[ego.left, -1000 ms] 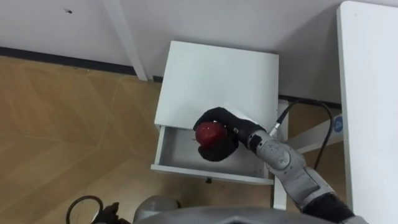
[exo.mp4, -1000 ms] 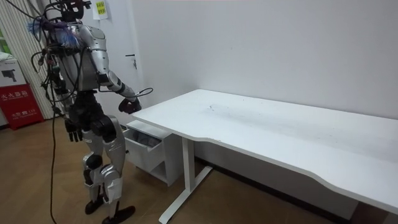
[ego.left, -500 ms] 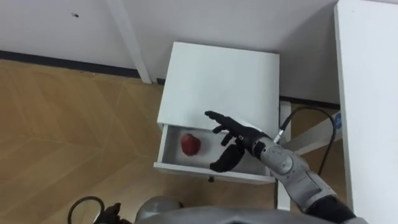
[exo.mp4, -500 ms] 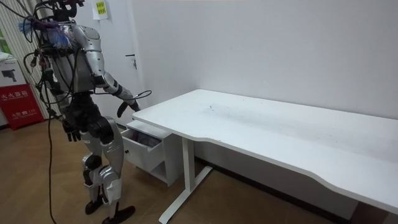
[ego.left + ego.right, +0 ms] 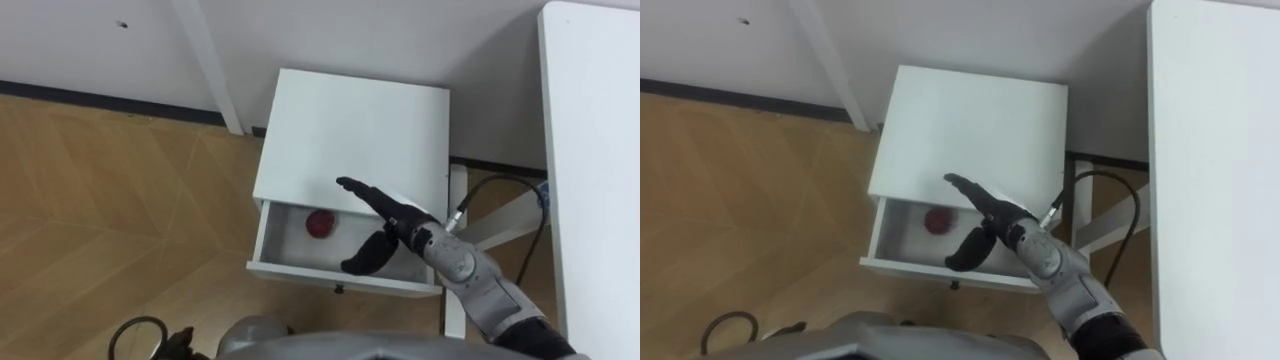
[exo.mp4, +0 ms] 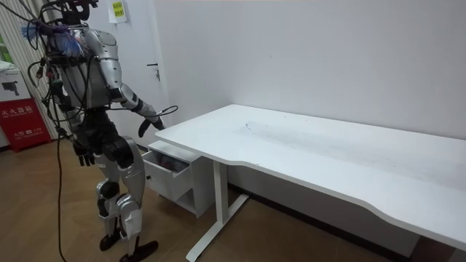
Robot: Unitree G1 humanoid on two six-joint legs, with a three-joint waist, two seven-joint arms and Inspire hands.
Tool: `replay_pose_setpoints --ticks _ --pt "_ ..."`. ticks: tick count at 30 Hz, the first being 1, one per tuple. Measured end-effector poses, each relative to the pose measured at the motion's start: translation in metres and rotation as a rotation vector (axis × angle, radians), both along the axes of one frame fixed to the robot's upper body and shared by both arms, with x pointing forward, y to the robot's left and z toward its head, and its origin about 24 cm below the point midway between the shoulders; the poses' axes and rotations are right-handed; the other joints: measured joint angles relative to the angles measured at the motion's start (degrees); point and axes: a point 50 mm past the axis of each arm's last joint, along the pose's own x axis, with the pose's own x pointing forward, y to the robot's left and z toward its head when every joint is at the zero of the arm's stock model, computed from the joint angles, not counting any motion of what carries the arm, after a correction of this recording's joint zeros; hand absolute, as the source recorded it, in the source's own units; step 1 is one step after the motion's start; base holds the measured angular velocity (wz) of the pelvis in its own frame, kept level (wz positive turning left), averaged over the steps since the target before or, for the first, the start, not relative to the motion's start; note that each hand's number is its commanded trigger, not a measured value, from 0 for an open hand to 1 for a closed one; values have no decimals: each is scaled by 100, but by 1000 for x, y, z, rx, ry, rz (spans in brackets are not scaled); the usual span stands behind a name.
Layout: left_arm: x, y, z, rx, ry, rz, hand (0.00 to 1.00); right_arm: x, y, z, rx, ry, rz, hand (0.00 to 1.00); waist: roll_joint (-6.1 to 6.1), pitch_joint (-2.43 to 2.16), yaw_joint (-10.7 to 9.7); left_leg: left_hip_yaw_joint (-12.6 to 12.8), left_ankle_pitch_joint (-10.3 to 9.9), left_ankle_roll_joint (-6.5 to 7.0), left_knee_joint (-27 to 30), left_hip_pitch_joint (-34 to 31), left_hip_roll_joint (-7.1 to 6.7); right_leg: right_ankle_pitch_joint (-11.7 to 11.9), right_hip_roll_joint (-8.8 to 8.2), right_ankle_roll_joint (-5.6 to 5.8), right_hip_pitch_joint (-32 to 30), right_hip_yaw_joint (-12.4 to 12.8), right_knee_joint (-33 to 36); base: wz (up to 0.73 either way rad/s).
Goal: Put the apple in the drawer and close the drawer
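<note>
A red apple [image 5: 320, 223] lies inside the open drawer [image 5: 290, 270] of the small white cabinet [image 5: 350, 130], towards the drawer's back. My right hand [image 5: 385, 215] hovers over the drawer's right half with its fingers stretched out straight, open and holding nothing, a short way right of the apple [image 5: 937, 219]. In the room view I stand in front of the cabinet with my right hand [image 6: 151, 122] reached out over the drawer [image 6: 166, 161]. My left hand [image 6: 84, 153] hangs by my side there, fingers relaxed.
A large white desk [image 5: 590, 150] runs along the right of the cabinet, its leg [image 5: 500, 222] close beside the drawer. Wooden floor [image 5: 110, 210] lies to the left. A white wall with a dark skirting board runs behind the cabinet.
My right hand opened and let go of the apple, which dropped into the drawer and rolled a little towards its back. The fingers have since stretched out fully.
</note>
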Motion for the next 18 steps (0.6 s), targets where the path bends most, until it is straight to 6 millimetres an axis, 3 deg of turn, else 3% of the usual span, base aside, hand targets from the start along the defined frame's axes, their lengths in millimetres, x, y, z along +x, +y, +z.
replay_pose_setpoints --ticks 3,6,9,12,13,14,15,16,17,18 --pt "-2 1 0 20 -4 10 0 -5 -11 -8 23 25 -94 0 -30 0 -42 5 1 4 -6 39 14 0 -7 0 10 2 2 -1" --pt "-8 4 1 36 -12 77 0 -17 -33 -23 40 73 -295 0 -58 -12 -75 9 0 10 -7 39 9 0 -17 1 24 -9 5 0" --pt "-18 6 1 51 -10 165 0 -34 -63 -38 19 118 -505 0 -47 -9 -233 15 -21 41 19 39 5 -12 -79 19 42 -61 43 6" --pt "-18 6 1 50 -18 200 0 -64 -98 -54 -34 203 -744 0 16 5 -414 33 -124 159 202 22 -101 -183 -229 131 -65 -105 486 11" --pt "-21 4 0 43 -9 226 0 -71 -105 -57 -73 222 -776 0 94 -1 -472 153 -222 237 314 -21 -108 -299 -354 264 -352 -102 1151 0" --pt "-21 5 0 41 -12 241 0 -75 -110 -58 -68 229 -830 0 159 -17 -537 186 -254 281 375 -27 -173 -318 -555 298 -839 -120 2176 6" --pt "-19 7 0 46 -18 247 0 -77 -112 -59 -66 229 -860 0 151 -12 -587 197 -276 340 420 -14 -254 -269 -713 287 -1115 -87 2801 14" --pt "-19 9 1 59 -27 254 0 -85 -119 -60 -77 242 -911 0 157 -2 -666 198 -351 472 581 7 -363 102 -962 210 -1647 133 3919 14" --pt "-17 10 1 67 -39 256 0 -88 -130 -58 -67 231 -995 0 230 2 -709 189 -470 598 806 12 -375 916 -1031 209 -2297 500 4863 -4" --pt "-17 11 2 69 -41 263 0 -90 -136 -57 -64 222 -1033 0 384 -8 -695 233 -527 660 925 -32 -351 1243 -1003 226 -2623 669 5312 -30"
